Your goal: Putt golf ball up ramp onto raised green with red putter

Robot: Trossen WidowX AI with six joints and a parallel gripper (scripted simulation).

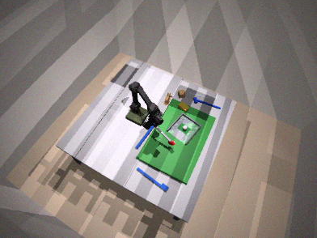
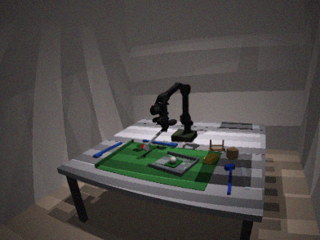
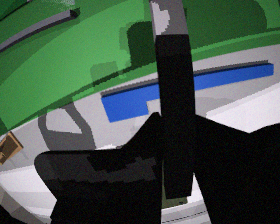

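Observation:
My gripper (image 1: 155, 125) (image 2: 165, 129) (image 3: 167, 117) is shut on the dark grip of the red putter. The putter's pale shaft (image 1: 164, 134) (image 2: 154, 139) (image 3: 172, 17) slants down and outward, and its red head (image 1: 172, 142) (image 2: 143, 146) is over the green mat (image 1: 178, 170) (image 2: 118, 163), short of the framed ramp piece. Whether the head touches the mat is hard to tell. The white golf ball (image 1: 184, 128) (image 2: 173, 159) is on the small raised green (image 2: 175, 164) inside the grey frame (image 1: 195, 135) (image 2: 163, 170). The ball is not visible in the wrist view.
A blue club (image 1: 144, 138) (image 2: 160, 143) (image 3: 129, 101) lies beneath the arm beside the mat. Other blue clubs (image 1: 153, 180) (image 1: 207, 103) lie by two ends. A yellow block (image 1: 183, 106) (image 2: 211, 158), brown cube (image 1: 182, 93) (image 2: 232, 153) and wooden stand (image 1: 167, 99) (image 2: 217, 148) are near the far end.

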